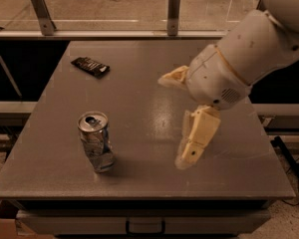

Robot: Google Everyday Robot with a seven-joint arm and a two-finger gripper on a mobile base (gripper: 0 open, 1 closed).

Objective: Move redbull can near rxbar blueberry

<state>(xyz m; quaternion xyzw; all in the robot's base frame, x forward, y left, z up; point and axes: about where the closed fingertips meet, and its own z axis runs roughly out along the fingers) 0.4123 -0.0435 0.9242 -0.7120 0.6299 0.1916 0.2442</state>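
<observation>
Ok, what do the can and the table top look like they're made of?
Can: thin metal, likely aluminium; shiny silver, dented, pull-tab top. Table: smooth grey sheet with a dull sheen, perhaps laminate or coated metal; a soft glare shows. The gripper hangs over its right half, jaws open.

Matt table point(139, 63) is catching light
Metal redbull can point(96, 142) is glinting; smooth cream plastic gripper point(172, 121) is hovering right of it.

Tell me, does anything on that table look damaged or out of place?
The redbull can, standing front left on the table, has a crumpled, dented body, though it is upright and no spill shows. The gripper hangs open above the table's middle, apart from the can.
</observation>
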